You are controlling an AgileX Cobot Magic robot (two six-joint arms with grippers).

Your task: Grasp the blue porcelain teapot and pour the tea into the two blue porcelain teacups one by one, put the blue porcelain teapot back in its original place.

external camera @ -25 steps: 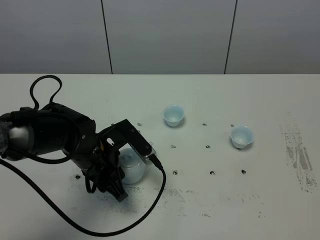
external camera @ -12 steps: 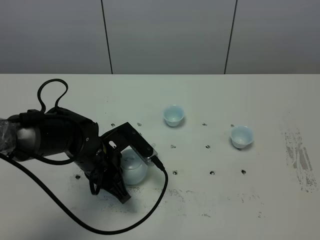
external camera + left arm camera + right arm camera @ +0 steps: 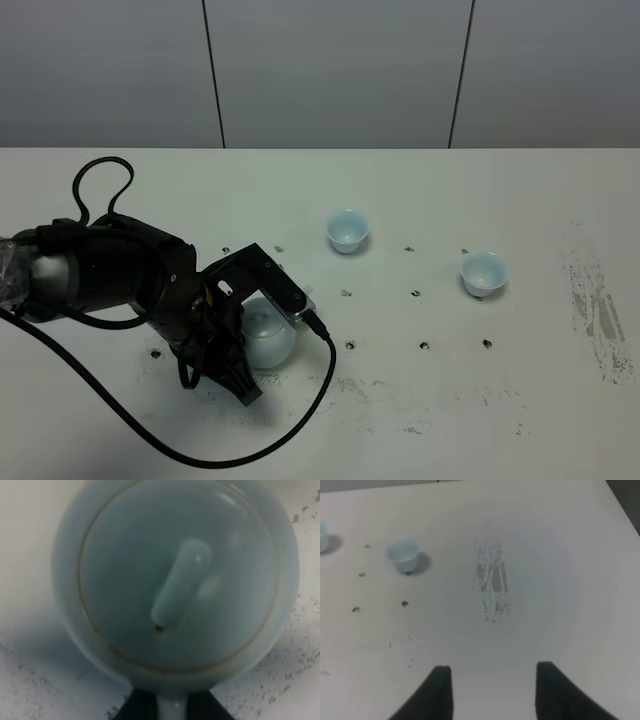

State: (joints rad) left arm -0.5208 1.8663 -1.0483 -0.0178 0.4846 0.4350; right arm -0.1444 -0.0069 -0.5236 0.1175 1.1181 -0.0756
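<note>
The blue porcelain teapot (image 3: pixel 270 337) stands on the white table at the front left, partly hidden by my left arm. In the left wrist view I look down on its lid and knob (image 3: pixel 181 587). My left gripper (image 3: pixel 172 709) has its dark fingers against both sides of the teapot's handle; in the exterior view it is at the teapot's front left (image 3: pixel 240 378). The two blue porcelain teacups stand upright, apart, further right: one mid-table (image 3: pixel 347 230), one to its right (image 3: pixel 483 272). My right gripper (image 3: pixel 495 695) is open and empty over bare table, out of the exterior view.
A black cable (image 3: pixel 300 420) loops on the table in front of the left arm. Dark scuff marks (image 3: pixel 597 315) lie near the table's right edge. The right wrist view shows the nearer teacup (image 3: pixel 404 555) and the scuffed patch (image 3: pixel 492 592).
My left arm shifted slightly right and settled lower around the teapot's handle, then held still. The teacups have not moved.
</note>
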